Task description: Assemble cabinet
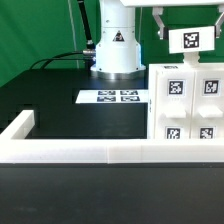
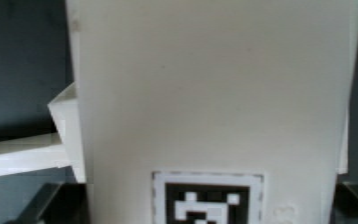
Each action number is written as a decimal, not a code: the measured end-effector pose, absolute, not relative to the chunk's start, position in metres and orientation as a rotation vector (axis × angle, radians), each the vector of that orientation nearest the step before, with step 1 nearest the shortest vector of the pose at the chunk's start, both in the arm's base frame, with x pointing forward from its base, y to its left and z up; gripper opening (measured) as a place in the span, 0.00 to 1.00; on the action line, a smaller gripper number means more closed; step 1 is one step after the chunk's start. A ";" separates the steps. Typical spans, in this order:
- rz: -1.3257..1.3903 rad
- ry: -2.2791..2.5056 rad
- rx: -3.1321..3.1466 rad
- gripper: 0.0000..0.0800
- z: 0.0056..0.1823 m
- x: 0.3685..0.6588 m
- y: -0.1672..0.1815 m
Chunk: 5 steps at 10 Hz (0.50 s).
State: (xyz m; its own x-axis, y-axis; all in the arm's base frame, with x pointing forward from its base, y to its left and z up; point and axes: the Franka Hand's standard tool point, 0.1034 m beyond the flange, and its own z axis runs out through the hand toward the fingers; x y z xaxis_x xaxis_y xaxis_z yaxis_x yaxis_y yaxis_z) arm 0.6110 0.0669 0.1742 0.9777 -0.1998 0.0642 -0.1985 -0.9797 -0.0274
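**Panel held above the cabinet body, ready for fitting**

We find the cabinet body [image 1: 190, 115] standing on the exterior view's right side of the surface [image 1: 60, 90], near the front, with its tagged white faces turned to the camera. Directly above it, apart from its top edge, hangs a separate white panel [image 1: 188, 42] carrying one tag. The tool [image 1: 187, 22] is clamped on this panel. In the wrist view the panel [image 2: 202, 100] fills almost the whole picture, with a dark finger at each lower corner pressing its sides.

We judge the panel is held flat and over the body so that it can be lowered into place as the next part. We cannot see a slot or seat for it from here, so the alignment can't be checked.

The low white L-shaped rail [image 1: 90, 152] runs along the front and turns back at the exterior view's left. The body sits just behind the rail, and we take the rail to be a stop that keeps parts squared.

Farther back, the marker board [image 1: 118, 97] lies flat in front of the robot base [image 1: 115, 50]. The surface is matte black, and behind it hangs a green backdrop [image 1: 30, 30] with dark cables trailing toward the base.
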 end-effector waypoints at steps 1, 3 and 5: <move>-0.115 0.309 -3.103 0.70 0.174 0.612 0.068; -0.112 0.307 -3.107 0.70 0.169 0.614 0.068; -0.133 0.304 -3.109 0.70 0.163 0.617 0.068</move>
